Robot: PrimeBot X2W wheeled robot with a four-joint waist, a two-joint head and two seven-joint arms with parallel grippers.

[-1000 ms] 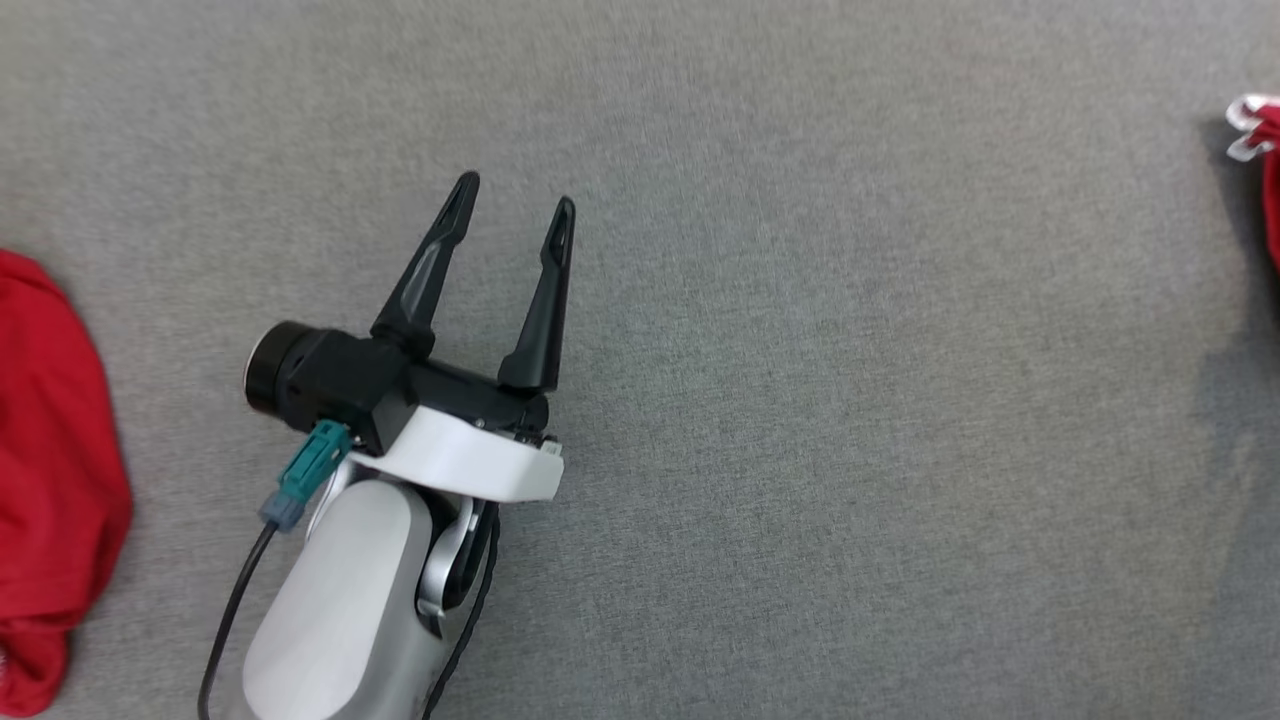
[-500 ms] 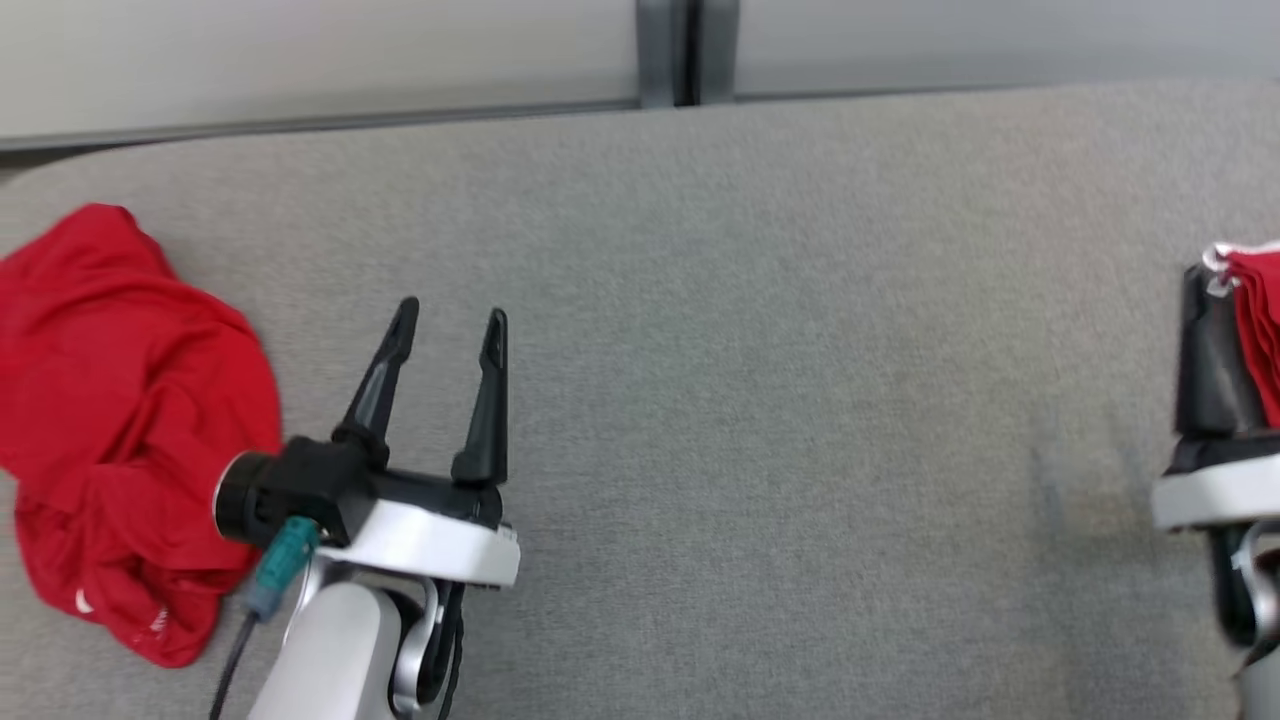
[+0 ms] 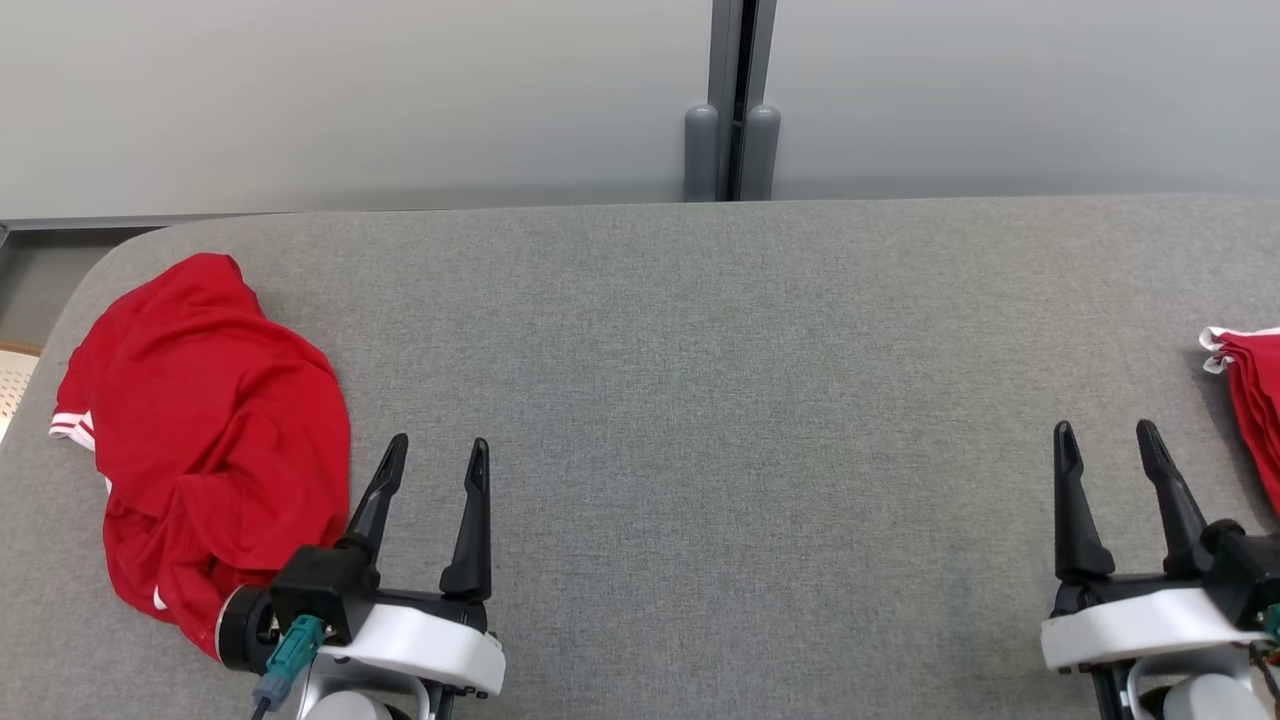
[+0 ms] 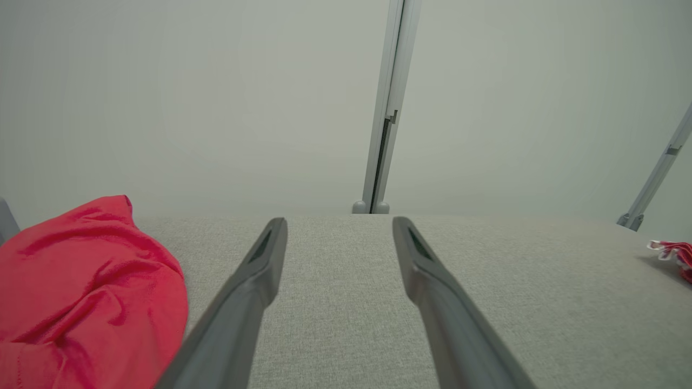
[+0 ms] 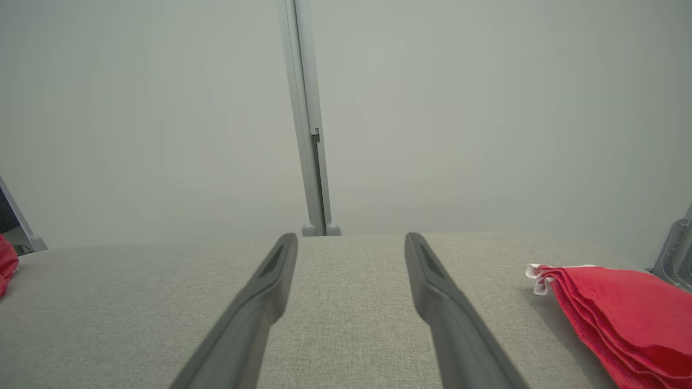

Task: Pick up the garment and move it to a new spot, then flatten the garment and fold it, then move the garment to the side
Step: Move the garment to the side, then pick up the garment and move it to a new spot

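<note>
Left fingers (image 3: 380, 495) and right fingers (image 3: 1075, 510) spread apart, empty, pointing forward over grey table (image 3: 700, 350)

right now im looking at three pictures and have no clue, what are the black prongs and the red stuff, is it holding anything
This is a wheeled robot with two arms. Each ends in a gripper: two long dark fingers that pinch. The wide picture is from a camera on its head, looking down at a grey table, with the left gripper at lower left and the right gripper at lower right. The other two are from wrist cameras, each looking along that arm's own fingers. A crumpled red garment lies at the table's left end, beside the left gripper; folded red cloth lies at the right edge. Both grippers are open and hold nothing.
</note>
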